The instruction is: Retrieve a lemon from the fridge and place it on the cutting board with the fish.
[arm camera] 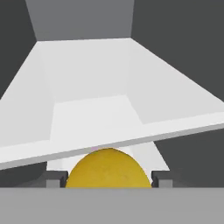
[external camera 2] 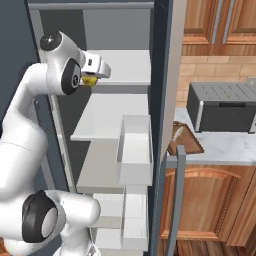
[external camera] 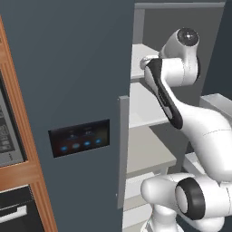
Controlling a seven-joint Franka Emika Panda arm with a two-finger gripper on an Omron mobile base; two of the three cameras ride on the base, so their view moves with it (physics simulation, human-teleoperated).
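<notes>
Lemon (arm camera: pixel 107 168) seen at 6 o'clock in hand view, pinched btwn gripper (arm camera: pixel 106 179) tips, touching both sides. In right base view, gripper w/ lemon (external camera 2: pixel 89 79) held at 10 o'clock inside open fridge (external camera 2: pixel 161 60), just above white shelf (external camera 2: pixel 112 117). Cutting board (external camera 2: pixel 188 141) noted on counter (external camera 2: pixel 225 146) at 3 o'clock.

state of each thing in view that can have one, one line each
fridge: right door open, left door shut, panel lights on
lemon: between the fingers of the hand, level with an upper shelf
hand: fingers either side of the lemon, inside the fridge
cutting board: flat on the counter beside the fridge
</notes>
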